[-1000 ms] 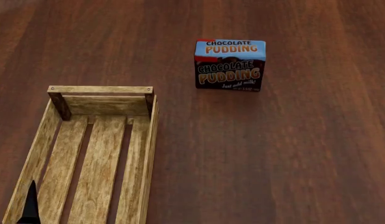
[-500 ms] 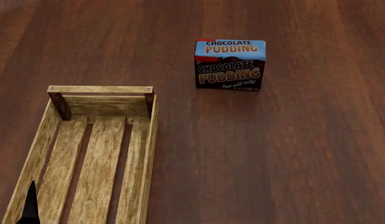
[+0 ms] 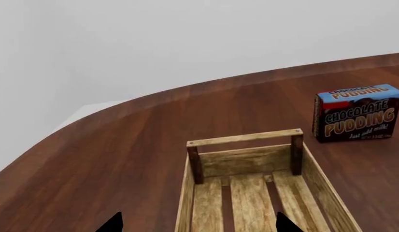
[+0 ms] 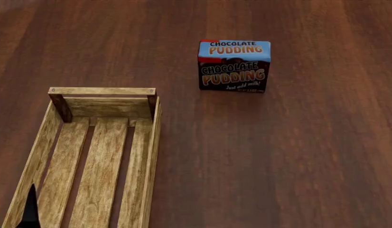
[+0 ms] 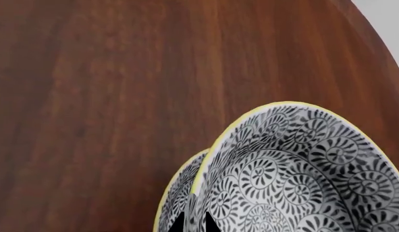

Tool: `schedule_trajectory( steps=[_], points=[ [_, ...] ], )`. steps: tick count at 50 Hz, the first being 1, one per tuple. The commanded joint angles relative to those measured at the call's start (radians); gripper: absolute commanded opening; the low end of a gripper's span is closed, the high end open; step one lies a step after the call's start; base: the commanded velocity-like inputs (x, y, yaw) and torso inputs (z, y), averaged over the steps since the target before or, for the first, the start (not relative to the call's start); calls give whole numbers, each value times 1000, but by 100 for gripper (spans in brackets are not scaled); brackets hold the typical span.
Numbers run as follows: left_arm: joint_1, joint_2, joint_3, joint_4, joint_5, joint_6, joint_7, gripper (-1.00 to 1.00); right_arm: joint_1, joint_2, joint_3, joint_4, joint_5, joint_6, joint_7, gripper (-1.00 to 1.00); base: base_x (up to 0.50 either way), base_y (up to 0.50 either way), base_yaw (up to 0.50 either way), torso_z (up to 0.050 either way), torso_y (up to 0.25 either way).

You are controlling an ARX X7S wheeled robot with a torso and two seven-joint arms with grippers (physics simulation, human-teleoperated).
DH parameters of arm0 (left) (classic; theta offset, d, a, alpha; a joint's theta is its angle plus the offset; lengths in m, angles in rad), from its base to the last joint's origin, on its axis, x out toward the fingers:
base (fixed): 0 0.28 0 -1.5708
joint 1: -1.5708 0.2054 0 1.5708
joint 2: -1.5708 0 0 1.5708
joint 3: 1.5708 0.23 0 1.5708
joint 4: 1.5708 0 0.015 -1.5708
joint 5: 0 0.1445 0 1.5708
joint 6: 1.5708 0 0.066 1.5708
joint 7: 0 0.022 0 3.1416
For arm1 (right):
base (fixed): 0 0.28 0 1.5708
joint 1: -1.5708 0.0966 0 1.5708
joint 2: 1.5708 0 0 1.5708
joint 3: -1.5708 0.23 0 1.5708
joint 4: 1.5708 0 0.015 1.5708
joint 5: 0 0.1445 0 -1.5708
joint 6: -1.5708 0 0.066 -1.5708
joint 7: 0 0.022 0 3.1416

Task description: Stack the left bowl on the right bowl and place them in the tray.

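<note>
Dark wood table (image 4: 297, 156) fills the head view, pale wall behind in the left wrist view. Tray (image 4: 63, 164) lies lengthwise at 7 o'clock, nothing in it, presumably awaiting the bowls. Chocolate pudding box (image 4: 234, 65) stands upright at 1 o'clock, well apart from it. Left gripper (image 3: 196, 224) hovers over the tray's near end, tips wide apart, holding nothing. Right gripper (image 5: 194, 223): tips close together pinching the rim of only the upper of two patterned bowls (image 5: 296, 179), the other below it outside the fingers.
</note>
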Motion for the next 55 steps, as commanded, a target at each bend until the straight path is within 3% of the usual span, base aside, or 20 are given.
schedule_trajectory(
  steps=[1,55],
  points=[
    [-12,-2,11,-7,0,-1,-3,100,13,5,-18,25,-49,-4,-21,-100,0,0,0,0,0],
    [-5,-21,17,-12,-12,12,-20,100,-22,-18,-103,128,-185,-109,-126,-100,0,0,0,0,0]
  ],
)
